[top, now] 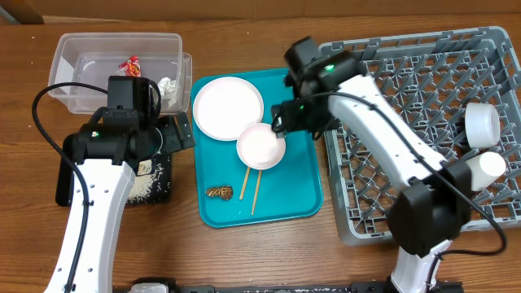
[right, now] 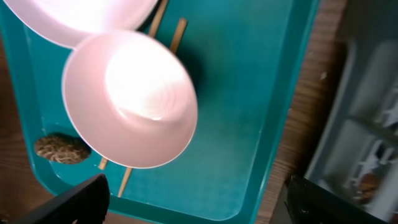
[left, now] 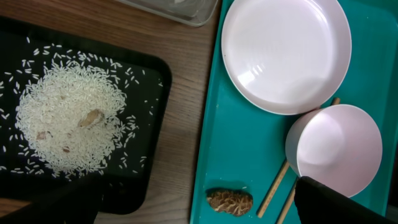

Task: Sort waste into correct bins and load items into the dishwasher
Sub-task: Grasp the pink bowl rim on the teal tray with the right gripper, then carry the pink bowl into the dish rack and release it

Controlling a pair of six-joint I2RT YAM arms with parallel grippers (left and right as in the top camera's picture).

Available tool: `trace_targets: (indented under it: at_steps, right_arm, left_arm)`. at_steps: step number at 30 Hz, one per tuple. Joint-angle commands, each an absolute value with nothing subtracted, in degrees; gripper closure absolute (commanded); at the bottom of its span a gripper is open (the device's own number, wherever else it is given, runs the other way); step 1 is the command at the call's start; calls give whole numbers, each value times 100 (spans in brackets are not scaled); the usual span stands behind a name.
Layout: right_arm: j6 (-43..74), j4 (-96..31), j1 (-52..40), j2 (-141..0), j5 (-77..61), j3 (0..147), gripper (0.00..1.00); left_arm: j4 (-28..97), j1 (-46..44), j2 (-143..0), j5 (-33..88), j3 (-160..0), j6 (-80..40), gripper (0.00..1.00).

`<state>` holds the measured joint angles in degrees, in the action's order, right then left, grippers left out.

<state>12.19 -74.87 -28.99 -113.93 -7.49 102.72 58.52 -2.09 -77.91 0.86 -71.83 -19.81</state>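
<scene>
Hovering right tool spread above bowl, left tool beside black tray

No legible text, labels, numbers anywhere; red snack wrapper print too small.

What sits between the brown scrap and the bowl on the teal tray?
The chopsticks, slanting out from under the bowl beside the scrap; clearest in the left wrist view.

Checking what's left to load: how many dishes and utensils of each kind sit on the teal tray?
Round white plate: 1
Round white bowl: 1
Thin wooden chopsticks: 2
Total: 4
</scene>
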Motion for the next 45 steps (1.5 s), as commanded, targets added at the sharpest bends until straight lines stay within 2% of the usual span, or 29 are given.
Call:
trace_targets:
  at_steps: [1,9,13,15,20,24,33,40,45]
  right_arm:
    - [1424,-7391,-3052,-11620,-779,10165,11]
    - [1682,-7054,-3148,-12189,-777,10119,36]
    - [1678,-6963,-3148,-12355,-775,10114,38]
    - [1680,-6873,-3148,-12396,-779,10057,43]
    - [1678,-6775,-3148,-12411,-775,9963,74]
    - [1678,-6742,-3142,-12411,-775,9963,85]
    - [1678,-6713,-3140,-12411,-775,9963,96]
    - [1678,-6692,-3138,-12409,-762,9994,96]
    - [1678,-7048,-3105,-12156,-493,10613,96]
  left_arm:
    - [5843,-189,-7837,154,-7244,-2104,0]
    - [5843,-189,-7837,152,-7244,-2106,0]
    - [5835,-189,-7837,152,-7244,-2106,0]
    - [5826,-191,-7837,156,-7244,-2108,0]
    - [5826,-189,-7837,152,-7244,-2108,0]
    - [5822,-189,-7837,154,-7244,-2108,0]
    - [5822,-189,-7837,156,-7244,-2108,0]
    - [5826,-189,-7837,152,-7244,-2128,0]
    - [5824,-189,-7837,152,-7244,-2126,0]
